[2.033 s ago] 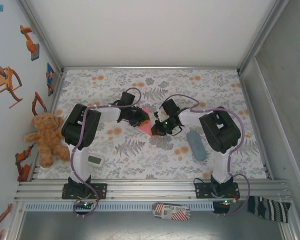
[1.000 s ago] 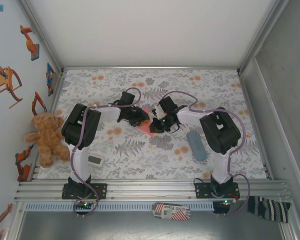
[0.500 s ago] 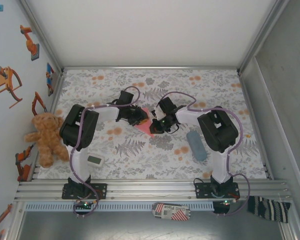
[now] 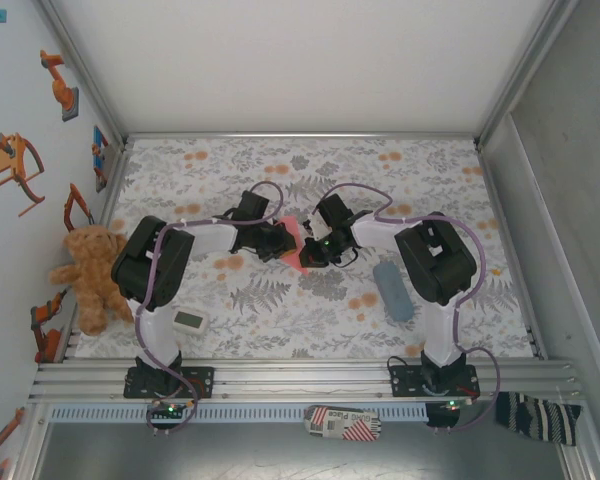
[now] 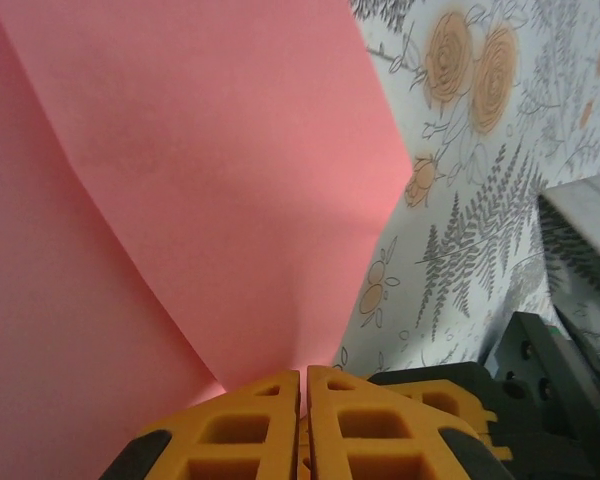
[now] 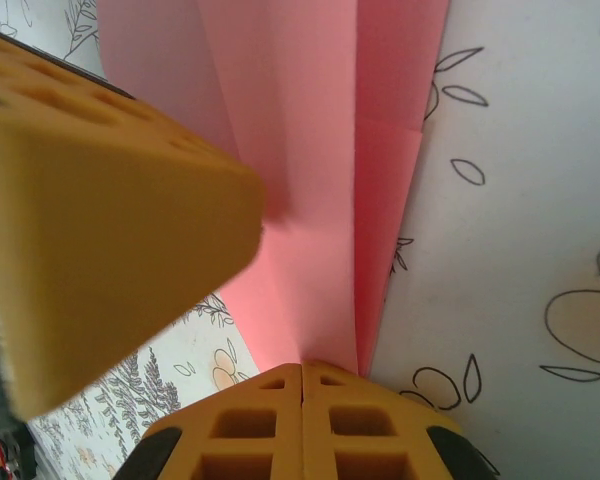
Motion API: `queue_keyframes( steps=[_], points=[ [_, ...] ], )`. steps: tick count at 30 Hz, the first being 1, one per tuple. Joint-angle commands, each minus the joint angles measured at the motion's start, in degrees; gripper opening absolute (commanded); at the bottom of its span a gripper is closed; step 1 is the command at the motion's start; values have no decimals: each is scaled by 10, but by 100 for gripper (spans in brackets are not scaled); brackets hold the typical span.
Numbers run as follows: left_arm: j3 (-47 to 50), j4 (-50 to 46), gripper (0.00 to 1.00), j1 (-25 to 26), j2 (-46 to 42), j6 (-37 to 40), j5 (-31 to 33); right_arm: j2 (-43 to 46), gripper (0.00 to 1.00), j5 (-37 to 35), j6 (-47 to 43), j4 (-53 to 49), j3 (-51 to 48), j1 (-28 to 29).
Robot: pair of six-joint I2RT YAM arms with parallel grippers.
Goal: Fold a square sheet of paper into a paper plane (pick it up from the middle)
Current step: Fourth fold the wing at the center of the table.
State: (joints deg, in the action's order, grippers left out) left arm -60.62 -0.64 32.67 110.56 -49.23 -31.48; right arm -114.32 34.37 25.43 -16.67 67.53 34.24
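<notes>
The square sheet of paper (image 5: 180, 180) is under the left gripper (image 5: 302, 382) and pressed down by the right gripper (image 6: 302, 374), lying between the 2. It could be torn if pulled apart too hard.

You're looking into a lab robot cell: aluminium rail frame (image 4: 300, 378), white back panel (image 4: 300, 60), floral tablecloth (image 4: 280, 320), with a teddy bear (image 4: 92, 272) and robot-arm stickers (image 4: 18, 168) at nine o'clock.
</notes>
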Motion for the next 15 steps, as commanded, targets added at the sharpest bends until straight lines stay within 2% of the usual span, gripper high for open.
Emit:
queue_keyframes(
  steps=[1, 9, 15],
  points=[
    [-18, 4, 12, 2, 16, 16, -19, -38, 0, -46, -10, -67, -14, 2],
    [-31, -46, 13, 0, 41, 48, 10, -44, 0, -50, -11, -76, -14, 2],
    [-45, -62, 14, -25, 60, 66, 18, -52, 0, -65, -27, -100, -20, 3]
  ],
)
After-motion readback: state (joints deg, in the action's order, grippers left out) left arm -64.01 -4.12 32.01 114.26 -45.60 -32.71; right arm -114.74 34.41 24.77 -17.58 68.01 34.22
